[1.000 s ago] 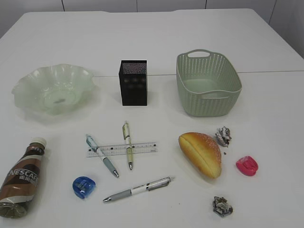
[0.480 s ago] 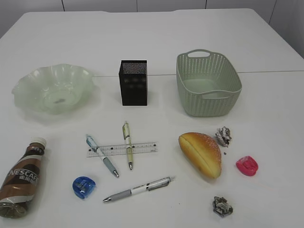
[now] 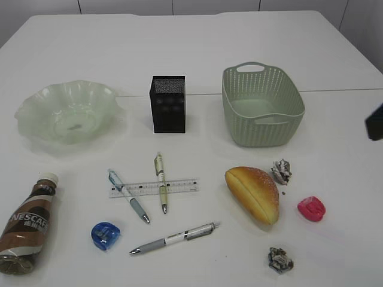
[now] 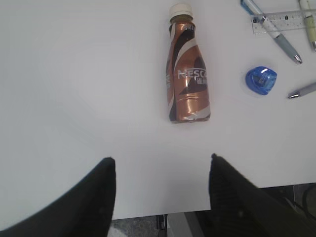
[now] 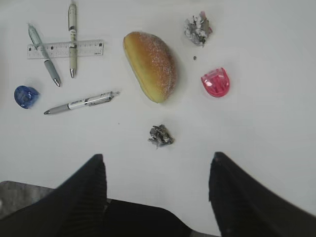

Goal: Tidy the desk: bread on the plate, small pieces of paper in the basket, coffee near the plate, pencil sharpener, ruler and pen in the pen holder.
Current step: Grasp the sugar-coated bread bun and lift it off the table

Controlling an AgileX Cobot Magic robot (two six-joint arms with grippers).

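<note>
The bread [image 3: 252, 194] lies right of centre, with one paper ball [image 3: 281, 171] beside it and another [image 3: 279, 259] near the front edge. A pink sharpener [image 3: 311, 208] is to their right, a blue sharpener [image 3: 105, 234] front left. The ruler [image 3: 153, 188] lies under two pens [image 3: 160, 182]; a third pen [image 3: 175, 238] is nearer. The coffee bottle [image 3: 29, 224] lies flat at the left. My left gripper [image 4: 161, 159] hangs open above the table edge, short of the coffee bottle [image 4: 188, 74]. My right gripper [image 5: 158, 155] is open just short of a paper ball [image 5: 160, 135].
At the back stand the green glass plate [image 3: 66, 110], the black pen holder [image 3: 168, 103] and the green basket [image 3: 261, 104]. A dark part of the right arm [image 3: 375, 121] shows at the right edge of the exterior view.
A dark part of the right arm has come into the exterior view at its right edge. Nothing on the table has moved.
</note>
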